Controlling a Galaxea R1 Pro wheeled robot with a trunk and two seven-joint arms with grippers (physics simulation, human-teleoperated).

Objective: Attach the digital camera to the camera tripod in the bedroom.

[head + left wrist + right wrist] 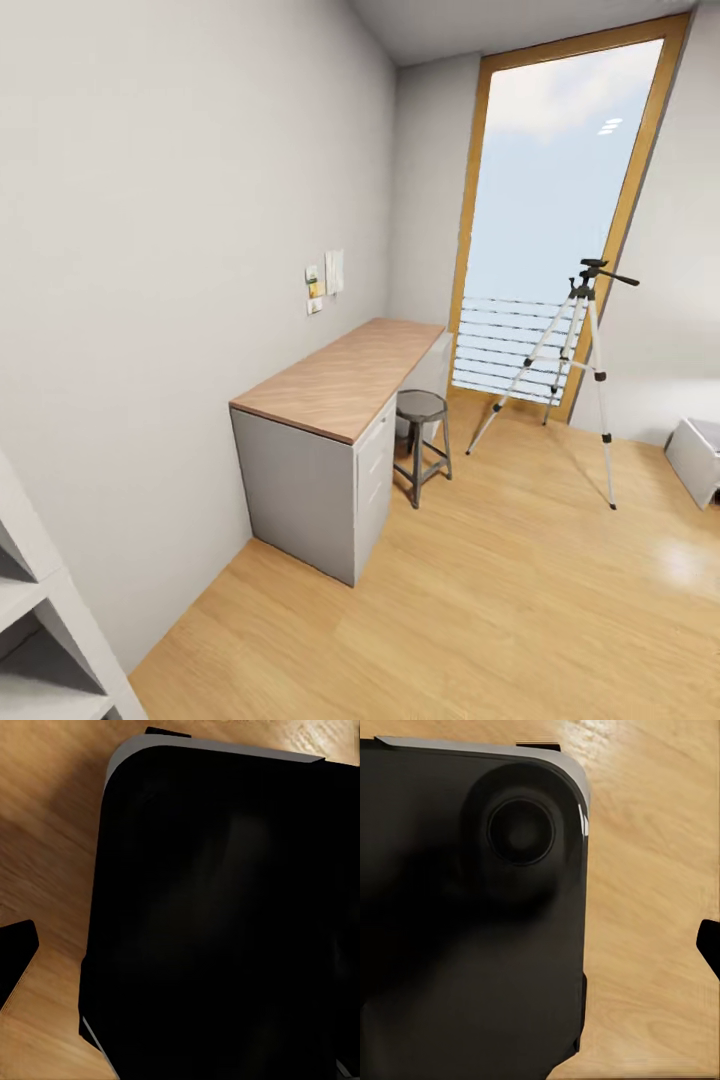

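The camera tripod [585, 370] stands at the far right of the bedroom, in front of the tall wood-framed window [560, 190]. Its thin silver legs are spread on the wood floor, and its black head [592, 270] carries a long pan handle pointing right with nothing mounted on it. The digital camera is out of view. In the left wrist view a dark tip [15, 956] sits at the picture's edge beside the robot's black body [225, 915]. The right wrist view has a similar dark tip [709, 945] next to the black body [472, 915], above the floor.
A grey desk with a wood top [345, 380] stands along the left wall, with a dark round stool [421, 405] at its far end. A grey low bed corner [697, 455] is at the right edge. A white shelf [40, 620] stands near left. Open floor [480, 600] leads to the tripod.
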